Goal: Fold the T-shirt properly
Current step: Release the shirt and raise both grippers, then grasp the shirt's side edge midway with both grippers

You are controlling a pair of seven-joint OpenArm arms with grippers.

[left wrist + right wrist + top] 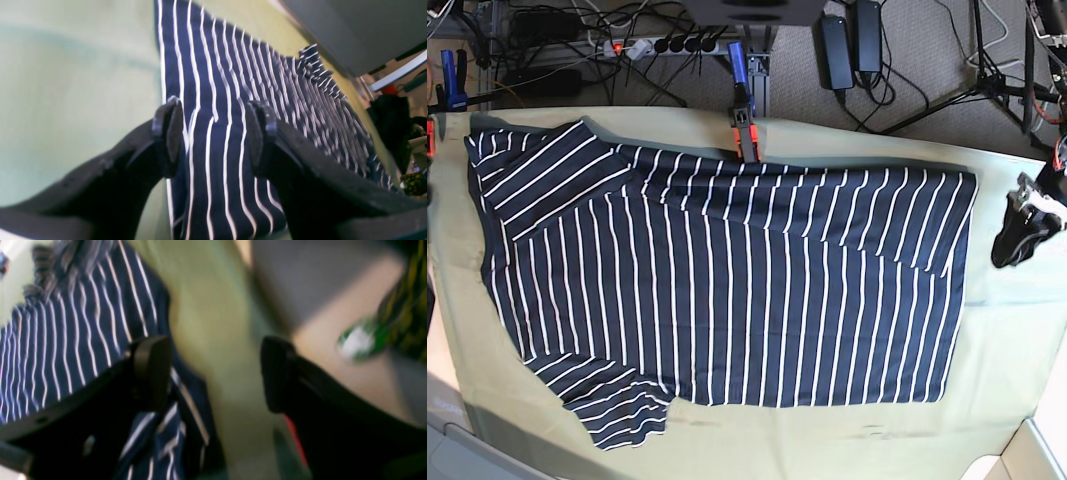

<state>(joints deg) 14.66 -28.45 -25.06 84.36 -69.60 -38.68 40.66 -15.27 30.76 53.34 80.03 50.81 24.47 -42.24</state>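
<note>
The navy T-shirt (pixel 727 290) with thin white stripes lies with its back side folded over on the olive table cloth (pixel 1017 350), sleeves at the left and hem at the right. My left gripper (pixel 1019 238) hovers off the shirt's right edge. In the left wrist view it (pixel 213 133) is open and empty, and the shirt (pixel 233 83) shows between its fingers. My right gripper (pixel 213 373) is open and empty in its blurred wrist view. One finger is over the shirt's edge (pixel 66 333) and bare cloth lies between the two. It does not show in the base view.
An orange and blue clamp (pixel 745 128) stands at the table's back edge by the shirt. Another blue clamp (pixel 449 82) is at the back left. A power strip, adapters and cables (pixel 857 40) lie on the floor behind. Bare cloth borders the shirt on the right and front.
</note>
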